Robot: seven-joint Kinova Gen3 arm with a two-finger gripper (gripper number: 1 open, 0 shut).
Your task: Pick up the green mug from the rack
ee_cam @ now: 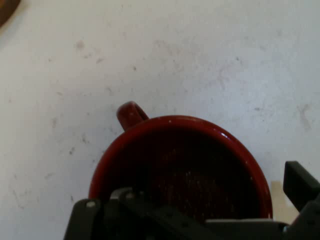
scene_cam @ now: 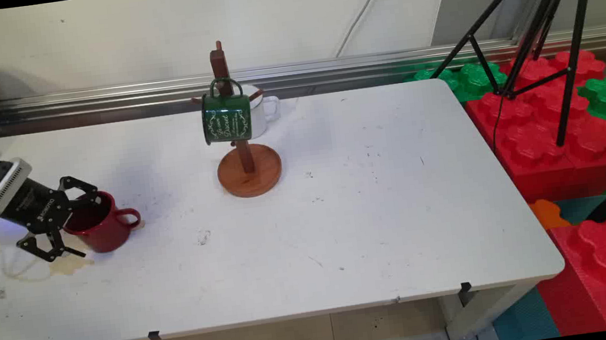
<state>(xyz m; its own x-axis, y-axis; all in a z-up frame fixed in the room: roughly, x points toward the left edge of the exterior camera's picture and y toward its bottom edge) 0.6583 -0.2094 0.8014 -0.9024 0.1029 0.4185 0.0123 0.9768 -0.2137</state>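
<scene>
Gripper of mine was spread wide abt the red mug's rim, one finger inside, nothing clamped. Mug upright on table, left side. Green mug & white mug hung on wooden rack.

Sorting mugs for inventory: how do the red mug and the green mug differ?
The red mug stands on the table at the hand; the green mug hangs on the wooden rack. Red is plain; green bears white lettering. Both have a single handle.
</scene>
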